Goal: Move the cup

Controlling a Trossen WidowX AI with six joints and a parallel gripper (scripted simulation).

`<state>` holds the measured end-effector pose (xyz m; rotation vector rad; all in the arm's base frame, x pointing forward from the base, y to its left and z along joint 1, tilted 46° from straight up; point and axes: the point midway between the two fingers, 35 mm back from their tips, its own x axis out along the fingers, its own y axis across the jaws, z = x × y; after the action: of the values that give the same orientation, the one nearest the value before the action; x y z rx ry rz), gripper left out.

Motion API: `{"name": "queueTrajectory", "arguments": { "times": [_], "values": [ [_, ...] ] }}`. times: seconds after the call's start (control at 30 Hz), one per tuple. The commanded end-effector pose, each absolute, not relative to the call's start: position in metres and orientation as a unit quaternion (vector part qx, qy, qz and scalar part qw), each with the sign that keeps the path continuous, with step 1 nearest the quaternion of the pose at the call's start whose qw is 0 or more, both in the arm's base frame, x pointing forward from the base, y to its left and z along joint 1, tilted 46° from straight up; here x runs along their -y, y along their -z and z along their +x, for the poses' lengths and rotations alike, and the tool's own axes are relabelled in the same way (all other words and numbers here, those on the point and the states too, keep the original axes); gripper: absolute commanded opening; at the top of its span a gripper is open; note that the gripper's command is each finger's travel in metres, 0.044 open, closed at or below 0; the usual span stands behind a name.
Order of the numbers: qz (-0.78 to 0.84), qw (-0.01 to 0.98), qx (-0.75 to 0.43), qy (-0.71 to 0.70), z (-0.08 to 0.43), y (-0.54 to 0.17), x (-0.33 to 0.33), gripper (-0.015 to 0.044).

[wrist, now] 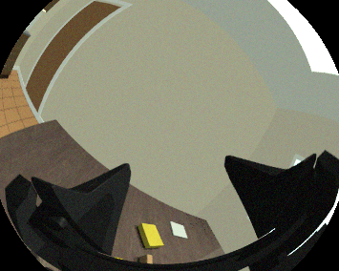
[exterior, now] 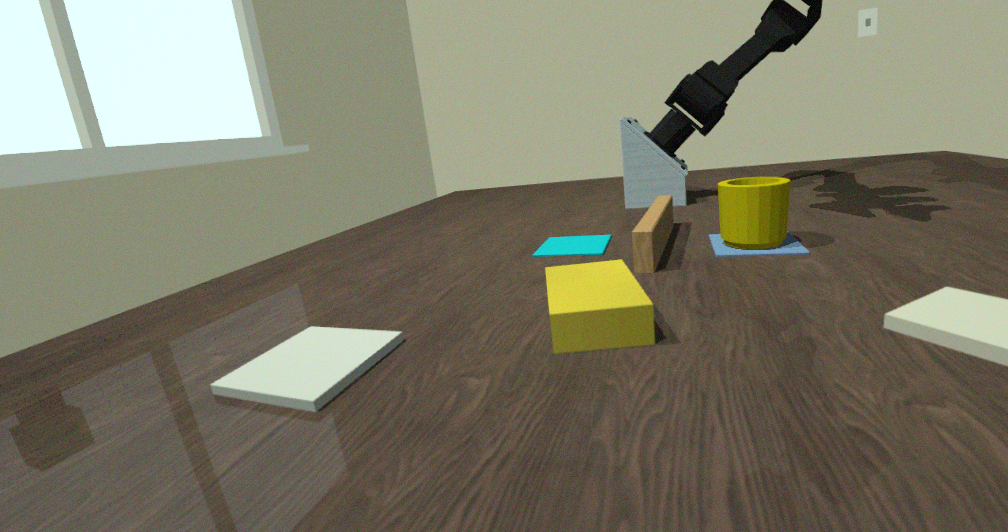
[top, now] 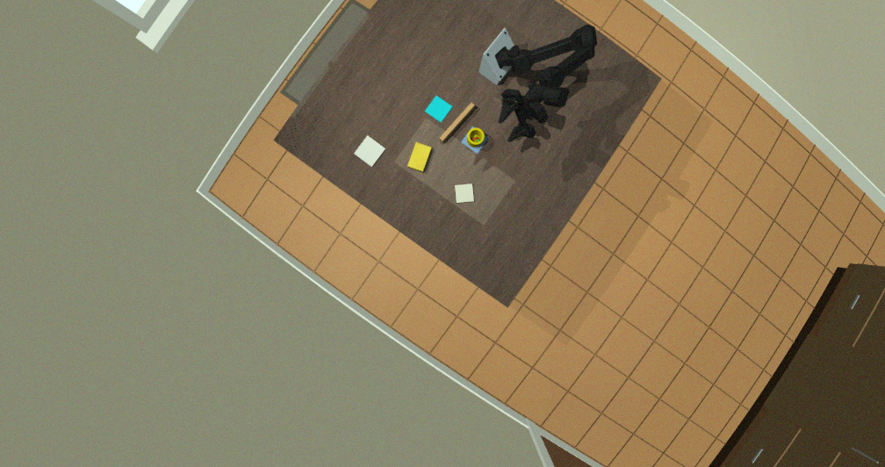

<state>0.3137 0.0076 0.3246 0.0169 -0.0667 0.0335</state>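
A yellow cup [top: 475, 130] [exterior: 753, 214] stands upright on the blue pad [top: 477, 149] [exterior: 720, 249]. No marbles show inside it from above. The other pad, a cyan square [top: 438, 109] [exterior: 572, 245], lies bare across the wooden bar from the cup. My gripper [top: 507, 130] [wrist: 178, 162] is open and empty, its fingers wide apart. From above it appears beside the cup, on the side away from the wooden bar. In the exterior view the fingers are out of frame, with the arm rising high.
The wooden bar [top: 457, 122] [exterior: 653, 235] [wrist: 146, 259] stands between the two pads. A yellow block [top: 420, 156] [exterior: 599, 302] [wrist: 151, 235] lies beyond it. One white tile [top: 370, 151] [exterior: 310, 367] [wrist: 179, 230] lies past the block; another white tile [top: 464, 193] [exterior: 959, 320] lies on the cup's side.
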Motion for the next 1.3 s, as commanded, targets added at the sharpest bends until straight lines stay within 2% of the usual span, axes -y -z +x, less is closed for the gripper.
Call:
{"name": "queueTrajectory", "arguments": {
  "times": [0.0,0.13,0.27,0.43,0.63,0.77,1.27],
  "values": [
    [0.011,0.999,0.026,-0.02,0.315,-0.322,-0.008,0.0374],
    [0.081,0.986,-0.128,-0.07,0.342,-0.267,-0.026,0.0269],
    [0.183,0.926,-0.314,-0.101,0.35,-0.203,-0.046,0.0167],
    [0.321,0.784,-0.525,-0.086,0.334,-0.14,-0.069,0.0167],
    [0.469,0.524,-0.711,0.003,0.302,-0.103,-0.093,0.0167],
    [0.499,0.447,-0.741,0.036,0.295,-0.096,-0.095,0.0167],
    [0.499,0.447,-0.741,0.036,0.296,-0.094,-0.093,0.0167]
  ]
}}
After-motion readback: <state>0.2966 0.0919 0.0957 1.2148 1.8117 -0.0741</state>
